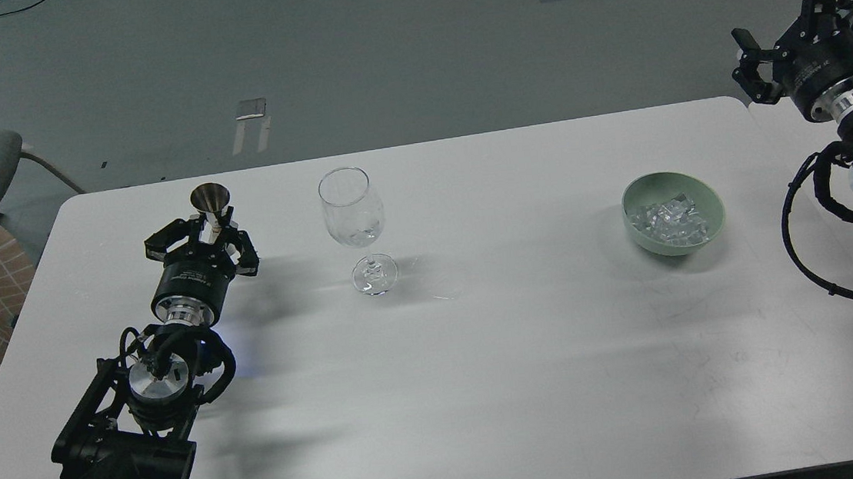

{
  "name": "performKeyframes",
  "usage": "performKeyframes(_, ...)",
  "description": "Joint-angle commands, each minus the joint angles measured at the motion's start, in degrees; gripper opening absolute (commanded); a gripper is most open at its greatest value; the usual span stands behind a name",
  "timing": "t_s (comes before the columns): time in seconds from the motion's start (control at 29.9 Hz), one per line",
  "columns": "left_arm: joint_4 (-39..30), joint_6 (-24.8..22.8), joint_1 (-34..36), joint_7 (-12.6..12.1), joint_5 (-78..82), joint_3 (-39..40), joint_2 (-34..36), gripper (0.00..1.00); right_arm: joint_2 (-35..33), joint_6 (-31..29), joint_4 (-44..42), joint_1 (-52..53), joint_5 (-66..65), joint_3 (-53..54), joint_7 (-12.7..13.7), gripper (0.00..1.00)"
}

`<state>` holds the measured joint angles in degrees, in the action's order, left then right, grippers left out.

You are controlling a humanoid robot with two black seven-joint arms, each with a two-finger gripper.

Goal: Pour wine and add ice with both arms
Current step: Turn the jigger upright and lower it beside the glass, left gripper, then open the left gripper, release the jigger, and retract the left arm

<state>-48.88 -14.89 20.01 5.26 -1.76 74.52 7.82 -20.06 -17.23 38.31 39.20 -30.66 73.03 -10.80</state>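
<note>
Left gripper (pixel 211 226) is clamped around a small metal jigger (pixel 211 200), held upright just left of the wine glass (pixel 353 219), which stands on the white table (pixel 483 358) with hardly any wine visible in it. Right gripper (pixel 800 14) hangs wide open and holding nothing, up past the table's far right corner. The ice (pixel 668 220) is piled in a green bowl (pixel 709 203), well right of the glass.
</note>
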Motion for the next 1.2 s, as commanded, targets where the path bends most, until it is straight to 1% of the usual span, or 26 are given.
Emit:
performKeyframes(0.0, 0.0, -0.1, 0.0, 0.0, 0.0, 0.1, 0.1, 0.29, 0.0, 0.0, 0.0, 0.0, 0.0, 0.0, 0.0, 1.00)
performKeyframes(0.07, 0.1, -0.1, 0.0, 0.0, 0.0, 0.0, 0.2, 0.30, 0.0, 0.0, 0.0, 0.0, 0.0, 0.0, 0.0, 1.00)
performKeyframes(0.13, 0.2, 0.3, 0.0, 0.0, 0.0, 0.0, 0.2, 0.36, 0.0, 0.0, 0.0, 0.0, 0.0, 0.0, 0.0, 1.00)
performKeyframes(0.2, 0.2, 0.5, -0.1, 0.1, 0.0, 0.0, 0.2, 0.39, 0.0, 0.0, 0.0, 0.0, 0.1, 0.0, 0.0, 1.00)
performKeyframes(0.27, 0.5, 0.5, -0.1, 0.0, 0.0, 0.0, 0.1, 0.48, 0.0, 0.0, 0.0, 0.0, 0.1, 0.0, 0.0, 1.00)
performKeyframes(0.3, 0.8, 0.5, -0.1, 0.1, 0.0, 0.0, 0.0, 0.50, 0.0, 0.0, 0.0, 0.0, 0.1, 0.0, 0.0, 1.00)
performKeyframes(0.74, 1.0, 0.2, 0.0, 0.1, 0.0, 0.0, 0.2, 0.53, 0.0, 0.0, -0.1, -0.3, 0.0, 0.0, 0.0, 1.00)
performKeyframes(1.0, 1.0, 0.1, 0.0, 0.1, 0.0, 0.2, 0.3, 0.63, 0.0, 0.0, 0.0, -0.3, 0.0, 0.0, 0.0, 1.00)
performKeyframes(1.17, 1.0, 0.1, 0.1, 0.1, 0.0, 0.3, 0.3, 0.66, 0.1, 0.0, 0.0, -0.3, 0.0, 0.0, 0.0, 1.00)
